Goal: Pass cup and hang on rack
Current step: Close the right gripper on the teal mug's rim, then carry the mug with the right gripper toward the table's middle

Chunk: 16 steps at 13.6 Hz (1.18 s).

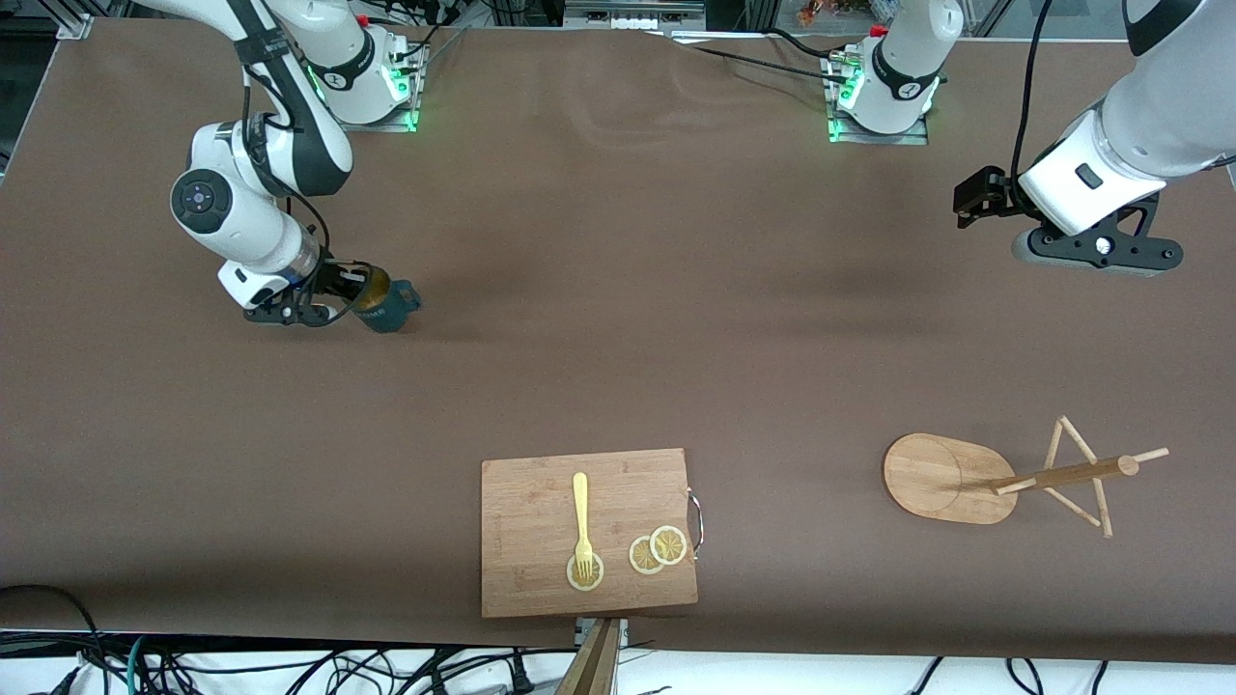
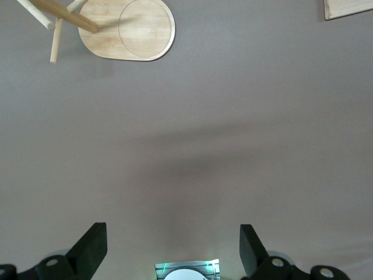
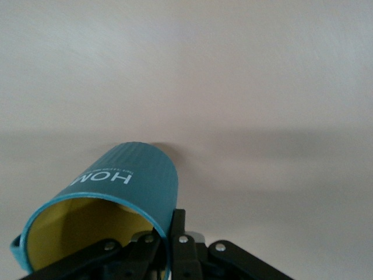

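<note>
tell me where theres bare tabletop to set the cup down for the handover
The widest bare stretch lies mid-table, between the cup in the right end effector and the waiting left end effector, farther from the front camera than the cutting board. Crowded spots: the board's fork and lemon slices, and the rack.

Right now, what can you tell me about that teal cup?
The cup is dark teal, finely ribbed outside, yellowish inside, with white lettering and a loop handle. It is tilted, mouth toward the right gripper, whose fingers pinch its rim, at the right arm's end of the table. Whether it touches the table is unclear.
</note>
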Each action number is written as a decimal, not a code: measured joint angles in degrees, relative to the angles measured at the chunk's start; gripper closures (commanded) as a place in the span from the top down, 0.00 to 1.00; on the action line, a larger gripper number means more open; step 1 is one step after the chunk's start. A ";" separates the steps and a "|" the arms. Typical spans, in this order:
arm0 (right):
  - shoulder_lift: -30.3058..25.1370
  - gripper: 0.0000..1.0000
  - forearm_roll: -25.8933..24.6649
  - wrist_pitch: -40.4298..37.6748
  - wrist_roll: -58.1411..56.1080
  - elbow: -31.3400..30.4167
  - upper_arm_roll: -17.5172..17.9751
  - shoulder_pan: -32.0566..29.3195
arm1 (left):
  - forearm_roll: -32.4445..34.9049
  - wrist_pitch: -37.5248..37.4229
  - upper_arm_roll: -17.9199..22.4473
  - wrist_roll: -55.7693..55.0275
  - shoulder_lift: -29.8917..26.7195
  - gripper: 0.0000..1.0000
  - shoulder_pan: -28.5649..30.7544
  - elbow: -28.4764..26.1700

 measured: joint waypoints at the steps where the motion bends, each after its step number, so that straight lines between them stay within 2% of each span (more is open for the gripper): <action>1: 0.16 0.00 0.06 -0.24 0.31 1.93 2.09 0.23 | 0.00 0.01 0.00 0.00 0.00 1.00 0.00 0.00; 4: 3.68 0.00 0.29 -4.46 9.63 10.77 6.09 4.95 | 0.00 0.06 0.18 0.00 0.00 1.00 0.01 0.00; 8: 15.65 0.00 0.21 -7.94 30.37 28.82 6.55 16.93 | 0.00 0.53 0.59 0.00 -0.07 1.00 0.00 -0.44; 12: 28.44 0.00 -3.13 -8.17 47.61 45.22 6.45 25.61 | -0.07 4.08 0.71 0.00 -3.03 1.00 -0.01 -6.80; 16: 35.41 0.00 -6.67 -8.44 56.66 53.22 5.20 32.87 | -0.64 8.82 1.08 -0.14 -7.40 1.00 0.15 -13.47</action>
